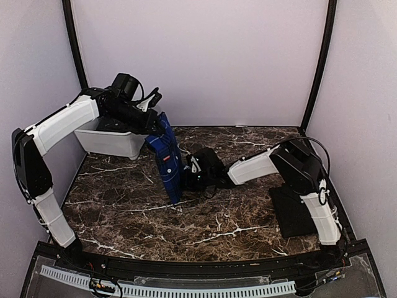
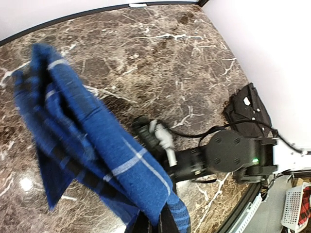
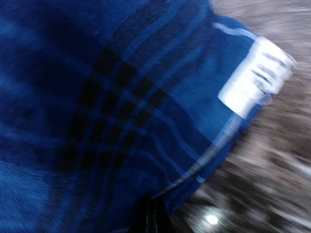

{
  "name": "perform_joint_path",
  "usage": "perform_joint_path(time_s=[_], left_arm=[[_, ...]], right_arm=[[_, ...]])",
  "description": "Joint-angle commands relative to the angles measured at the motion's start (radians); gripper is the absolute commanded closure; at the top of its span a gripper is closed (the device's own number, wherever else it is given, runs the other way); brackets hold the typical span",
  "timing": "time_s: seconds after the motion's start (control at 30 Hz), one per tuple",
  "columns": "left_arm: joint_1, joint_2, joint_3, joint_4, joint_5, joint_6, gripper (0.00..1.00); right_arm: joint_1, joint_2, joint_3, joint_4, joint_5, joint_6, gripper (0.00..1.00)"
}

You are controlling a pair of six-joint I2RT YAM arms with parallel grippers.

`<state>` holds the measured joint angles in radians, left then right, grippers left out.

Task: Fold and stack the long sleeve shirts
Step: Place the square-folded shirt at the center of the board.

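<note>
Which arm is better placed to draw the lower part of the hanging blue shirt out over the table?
Right. The right hand is low by the table, shut on the lower half of the blue shirt. The left hand holds the top end high, beside the tub.

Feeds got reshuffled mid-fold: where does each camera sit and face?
Top external: above and behind the bases, facing down on the table; left arm, right arm show.
Left wrist: raised, looking down past the plaid shirt at the right arm; own fingers bottom edge.
Right wrist: tight against the shirt; fingertips barely show.
Shared: the shirt.
</note>
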<state>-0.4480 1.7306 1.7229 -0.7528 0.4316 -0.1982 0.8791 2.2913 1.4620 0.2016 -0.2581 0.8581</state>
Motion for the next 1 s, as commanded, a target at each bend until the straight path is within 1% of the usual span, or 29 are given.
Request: perform_joint_path(time_s=[0.0, 0.17, 0.27, 0.33, 0.43, 0.5, 0.57, 0.7, 0.8, 0.97], left_arm=[[-0.006, 0.039, 0.016, 0.069, 0.106, -0.034, 1.00], [-0.009, 0.023, -0.021, 0.097, 0.116, -0.052, 1.00], [-0.009, 0.017, -0.037, 0.106, 0.132, -0.056, 1.00], [-0.009, 0.017, -0.044, 0.108, 0.130, -0.057, 1.00], [-0.009, 0.010, -0.059, 0.108, 0.130, -0.053, 1.00], [-0.009, 0.006, -0.069, 0.107, 0.131, -0.049, 1.00], [-0.009, 0.002, -0.075, 0.106, 0.132, -0.046, 1.00], [-0.009, -0.001, -0.082, 0.103, 0.138, -0.044, 1.00], [-0.009, -0.002, -0.087, 0.102, 0.139, -0.044, 1.00], [-0.025, 0.008, -0.083, 0.108, 0.134, -0.052, 1.00]], right_arm=[[0.019, 0.123, 0.089, 0.080, -0.102, 0.099, 0.96], [0.011, 0.157, 0.174, 0.060, -0.118, 0.074, 0.91], [0.008, 0.179, 0.210, 0.058, -0.133, 0.070, 0.90], [0.007, 0.173, 0.202, 0.050, -0.107, 0.065, 0.90], [-0.016, 0.139, 0.143, 0.079, -0.077, 0.060, 0.86], [-0.038, 0.134, 0.131, 0.113, -0.112, 0.059, 0.81], [-0.055, 0.136, 0.133, 0.135, -0.144, 0.054, 0.79], [-0.087, 0.106, 0.103, 0.161, -0.153, 0.054, 0.76], [-0.117, 0.086, 0.093, 0.160, -0.167, 0.057, 0.76], [-0.167, 0.019, 0.085, 0.090, -0.179, 0.023, 0.74]])
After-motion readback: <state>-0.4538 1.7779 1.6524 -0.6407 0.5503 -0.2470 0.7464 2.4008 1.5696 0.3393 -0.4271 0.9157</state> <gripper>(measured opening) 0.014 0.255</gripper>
